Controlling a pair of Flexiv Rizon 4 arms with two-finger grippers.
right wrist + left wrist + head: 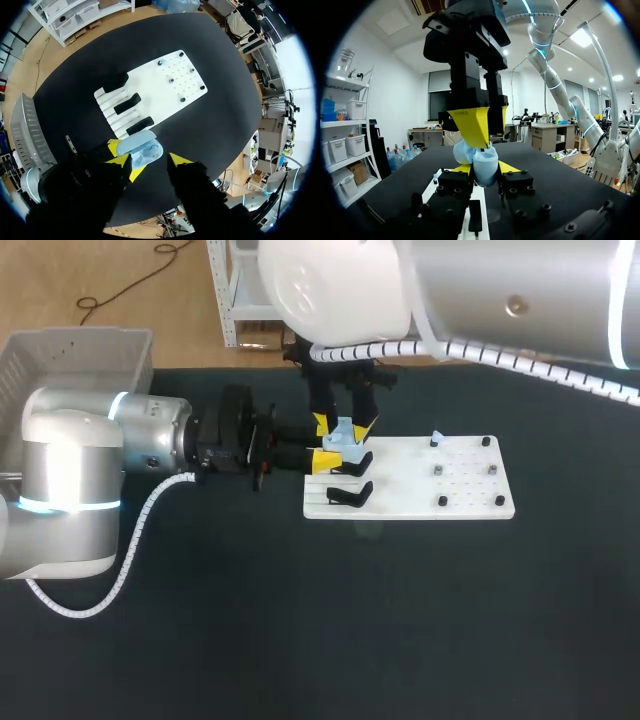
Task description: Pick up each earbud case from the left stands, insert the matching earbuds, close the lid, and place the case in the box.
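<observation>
A light-blue earbud case (345,442) hangs just above the left end of the white stand board (410,502). My left gripper (325,453) comes in from the side, shut on the case. In the left wrist view the case (480,159) sits between that gripper's (483,170) yellow tips. My right gripper (345,426) points straight down over the case. Seen from the right wrist, the case (141,150) has its lid open, and the right gripper (147,162) is open, with one tip beside the case and the other apart from it. A small light-blue earbud (438,438) rests on the board's far right part.
Three black stands (350,495) rise from the board's left end, and small pegs (442,501) dot its right half. A white slatted box (80,355) sits at the table's far left corner. Dark table surface lies in front of the board.
</observation>
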